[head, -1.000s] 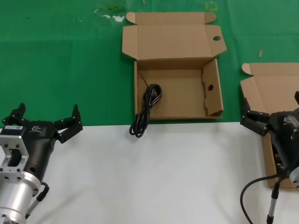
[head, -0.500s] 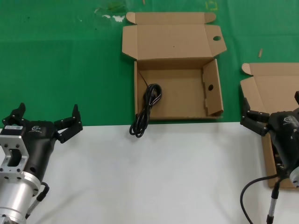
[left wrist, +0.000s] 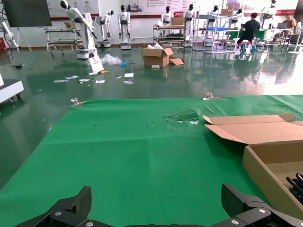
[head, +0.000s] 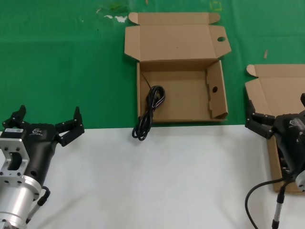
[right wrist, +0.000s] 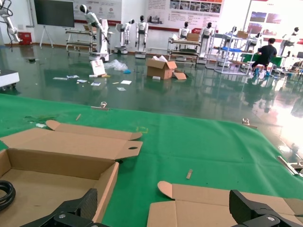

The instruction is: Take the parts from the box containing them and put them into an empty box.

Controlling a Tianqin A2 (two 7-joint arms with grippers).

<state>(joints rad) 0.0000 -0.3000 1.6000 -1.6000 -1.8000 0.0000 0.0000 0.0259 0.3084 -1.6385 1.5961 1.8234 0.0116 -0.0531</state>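
Observation:
The box with round holes [head: 178,71] lies open at the middle back on the green mat. A thin black cable bundle [head: 150,112] lies at its left side, one end inside, the other draped over the front wall onto the white surface. The second brown box [head: 279,86], with a rounded tab, is at the far right; my right arm hides most of its inside. My right gripper [head: 279,112] hovers open and empty over that box. My left gripper [head: 45,125] is open and empty at the near left, well left of the cable.
The near half of the table is white [head: 157,181], the far half a green mat [head: 62,57]. In the right wrist view the holed box [right wrist: 61,156], the cable end [right wrist: 5,193] and the second box's lid [right wrist: 222,203] show. In the left wrist view the holed box [left wrist: 270,156] is off to one side.

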